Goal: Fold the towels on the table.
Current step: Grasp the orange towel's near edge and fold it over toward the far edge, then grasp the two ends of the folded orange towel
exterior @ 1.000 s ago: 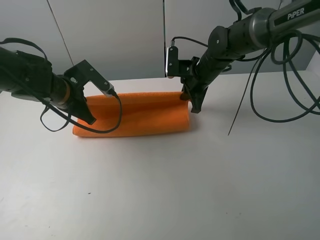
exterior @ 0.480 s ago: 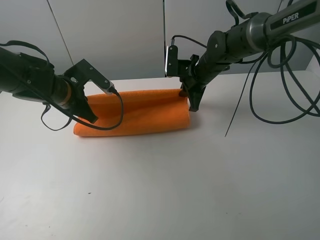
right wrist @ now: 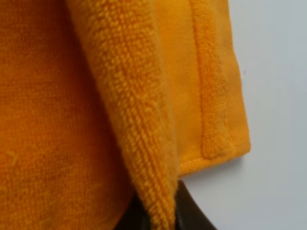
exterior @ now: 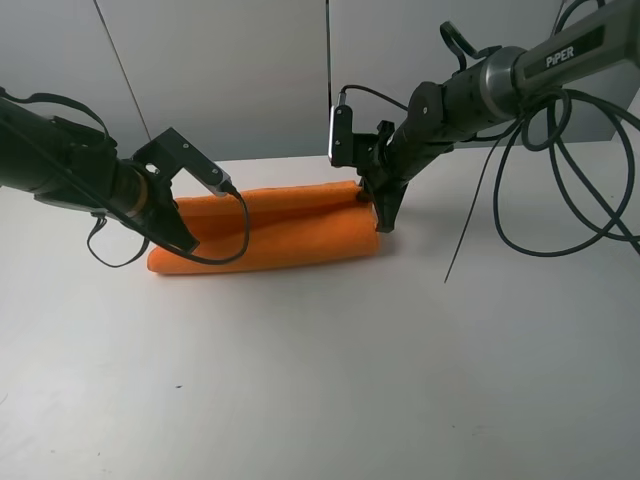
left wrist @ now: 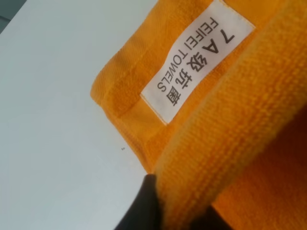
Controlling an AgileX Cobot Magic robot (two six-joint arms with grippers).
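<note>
Count: you have one towel [exterior: 270,232], one table [exterior: 320,390] and two grippers in view. The towel is bright orange and doubled over into a long, narrow band. Its long axis runs side to side across the high view, with one short end toward each arm. It lies on the far part of the table, near the back edge, spanning the gap between the two grippers.

Left gripper [exterior: 184,238]: at the towel's left end. In the left wrist view you see a thick terry edge pinched between two dark fingers [left wrist: 144,208], so this gripper is clamped on the towel. Beneath that edge lies a flat hem layer carrying one white label [left wrist: 196,60], printed "FEIFEI TOWELS". The corner of that layer rests on the table.

Right gripper [exterior: 382,216]: at the towel's right end, pointing down. The right wrist view shows a terry edge running down between dark fingers [right wrist: 194,215], so it is closed on the towel too. A lower hemmed corner lies flat on the table just beside that edge
</note>
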